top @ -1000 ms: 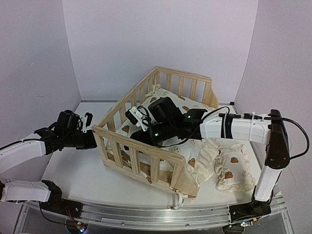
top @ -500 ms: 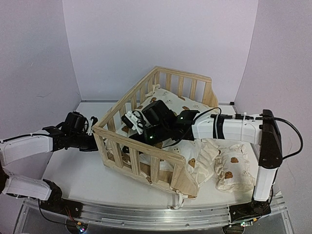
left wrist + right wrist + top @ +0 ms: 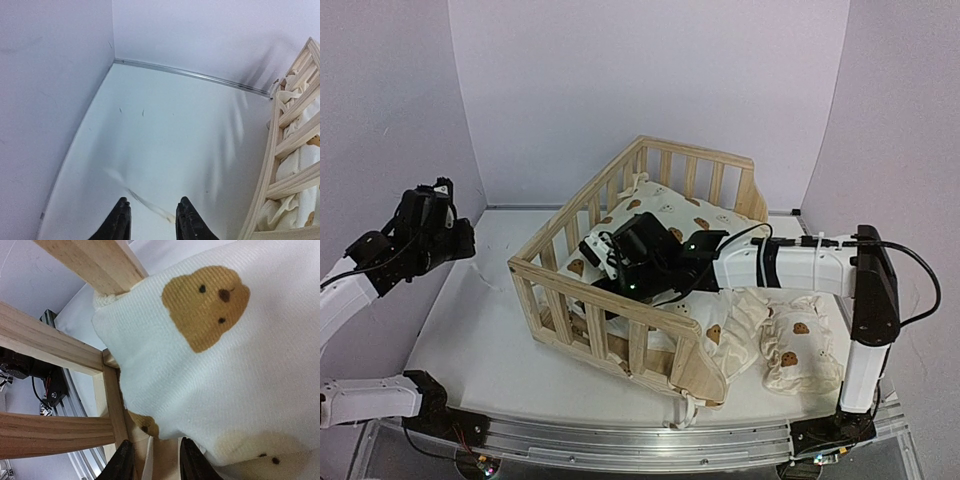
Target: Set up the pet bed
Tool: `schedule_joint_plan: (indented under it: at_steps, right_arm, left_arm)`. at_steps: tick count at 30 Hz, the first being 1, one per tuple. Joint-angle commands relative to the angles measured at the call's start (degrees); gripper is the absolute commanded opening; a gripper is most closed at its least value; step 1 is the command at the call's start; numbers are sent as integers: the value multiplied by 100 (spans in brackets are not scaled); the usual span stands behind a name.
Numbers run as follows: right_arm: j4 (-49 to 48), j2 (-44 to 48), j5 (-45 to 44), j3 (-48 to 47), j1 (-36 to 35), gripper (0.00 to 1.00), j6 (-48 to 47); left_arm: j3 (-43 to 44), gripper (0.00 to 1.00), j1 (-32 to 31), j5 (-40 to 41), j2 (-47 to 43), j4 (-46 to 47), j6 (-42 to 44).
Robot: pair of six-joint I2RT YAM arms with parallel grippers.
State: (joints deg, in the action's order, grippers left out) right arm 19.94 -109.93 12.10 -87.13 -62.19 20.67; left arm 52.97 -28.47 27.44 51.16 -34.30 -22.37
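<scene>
Pet bed location: the pet bed sits mid-desk, standing on its base.
Left gripper: the left gripper hangs raised by the left wall, well apart from the bed. Its jaws stand apart with nothing between them. Only the bed's left rail shows at the right edge of its wrist view.
Right gripper: the right gripper is inside the bed, low at the near-left corner and close to the slats. Its jaws stand a little apart, with a strip of cloth and wood in the gap. I cannot tell whether they grip it.
Bed orientation: it is turned askew to the desk edges. The open side faces right. The long axis seems to run from near left towards the back wall.
Surroundings: a bear-print cushion lies in the bed and spills over the open side. A small pillow lies on the desk just beside that spill.
In the way: the near slatted rail stands between the arm bases and the right gripper. The right arm reaches in across the open side.
</scene>
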Motion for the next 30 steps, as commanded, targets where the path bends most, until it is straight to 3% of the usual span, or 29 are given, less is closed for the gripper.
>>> schedule_joint_plan:
  at_steps: [1, 3, 5, 13, 19, 27, 30]
  right_arm:
    - [-64, 389, -119, -91, -29, 34, -26]
    - [-24, 401, -67, -166, -22, 34, -44]
    - [-21, 410, 72, -206, -25, 35, -80]
    - [-17, 191, 598, -650, -25, 35, -232]
    - [-23, 69, 794, -861, -27, 33, -188]
    - [-121, -137, 969, -999, -39, 30, -38]
    - [-240, -293, 1099, -1060, -87, 28, 6]
  left_arm:
    - [531, 51, 21, 208, 129, -783, 104]
    - [621, 56, 34, -750, 281, -1132, -212]
    - [439, 54, 34, -1852, 193, -1075, -455]
    - [-714, 26, 43, -5181, -436, 723, -243]
    - [-1090, 9, 115, -6265, 383, 1439, 196]
    - [-1347, 4, 150, -7145, 982, 2002, 374]
    - [-1447, 6, 149, -7131, 1119, 2129, 382]
